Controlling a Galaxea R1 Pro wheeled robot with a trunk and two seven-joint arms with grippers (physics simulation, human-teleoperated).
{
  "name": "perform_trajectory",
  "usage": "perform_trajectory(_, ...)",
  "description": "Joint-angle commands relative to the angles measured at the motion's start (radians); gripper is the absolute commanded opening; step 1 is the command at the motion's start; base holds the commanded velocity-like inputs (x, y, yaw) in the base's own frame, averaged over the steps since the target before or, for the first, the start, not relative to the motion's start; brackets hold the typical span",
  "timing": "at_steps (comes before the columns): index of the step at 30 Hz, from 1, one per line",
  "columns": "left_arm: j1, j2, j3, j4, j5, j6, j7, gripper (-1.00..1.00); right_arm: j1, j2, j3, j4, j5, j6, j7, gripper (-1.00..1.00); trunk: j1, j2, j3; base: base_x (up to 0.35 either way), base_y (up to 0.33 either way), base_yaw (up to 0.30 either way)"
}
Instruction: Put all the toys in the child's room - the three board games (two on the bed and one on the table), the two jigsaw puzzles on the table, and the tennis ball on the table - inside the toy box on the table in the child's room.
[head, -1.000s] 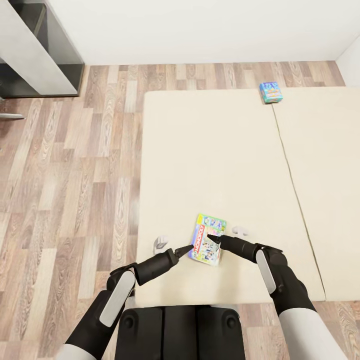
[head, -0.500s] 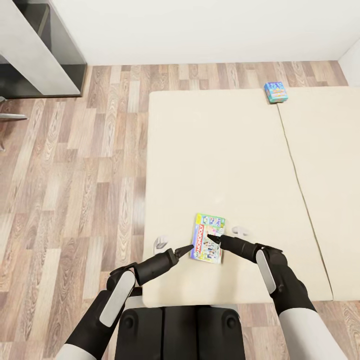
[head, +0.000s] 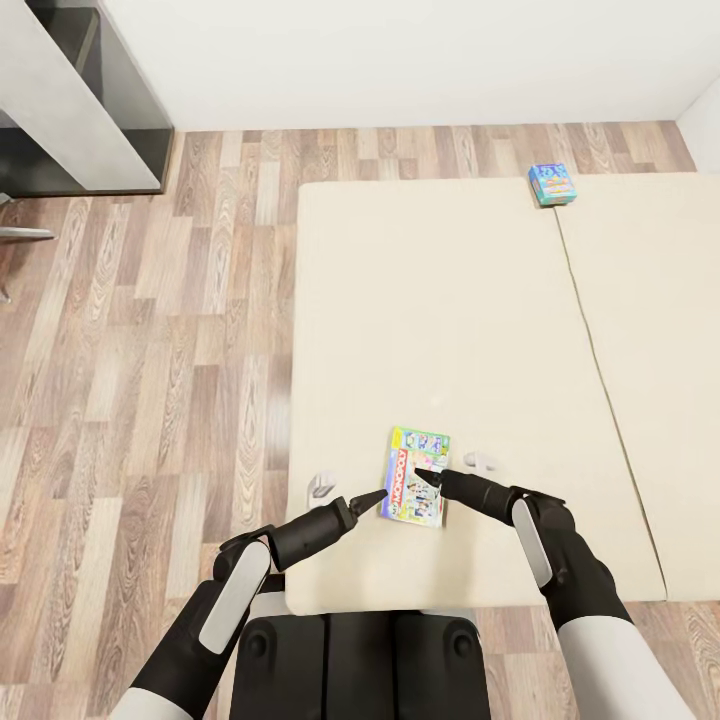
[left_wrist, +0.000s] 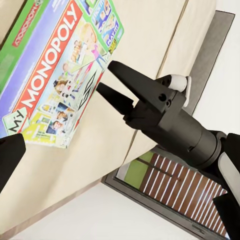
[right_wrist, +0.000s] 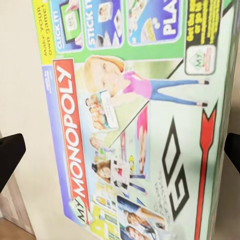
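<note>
Monopoly box (head: 417, 477) lies flat near the bed's (head: 430, 300) front edge, between both hands. Right hand (head: 432, 482) is open over its near corner; left hand (head: 378, 495) just beside its left edge, also open. Likely light, stiff, slick cardboard, so pinch across a thin edge.

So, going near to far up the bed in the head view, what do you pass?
Right pincer → Monopoly box lying flat on the bed → bare mattress → small blue game box by the far edge.

Head camera looks steeply down from afar; both wrist cameras closely face the shared colourful Monopoly board game box (head: 415, 477) (left_wrist: 55, 75) (right_wrist: 135, 125)
</note>
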Motion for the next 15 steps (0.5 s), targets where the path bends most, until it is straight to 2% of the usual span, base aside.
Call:
perform_trajectory(1,0.000,0.000,0.001,0.000,0.005,0.007,0.000,1.00,0.000,0.000,-0.002,-0.001,-0.005,0.007,0.002,1.00,0.000,-0.001,-0.001,0.000,0.002,0.000)
perform_trajectory(8,-0.001,0.000,0.001,0.000,0.005,0.007,0.000,1.00,0.000,0.000,-0.002,-0.003,-0.005,0.007,0.002,1.00,0.000,-0.001,-0.001,0.000,0.019,0.000)
perform_trajectory(15,-0.001,0.000,0.001,0.000,0.005,0.007,0.000,1.00,0.000,0.000,-0.002,-0.003,-0.005,0.007,0.002,1.00,0.000,-0.001,-0.001,0.000,0.165,0.000)
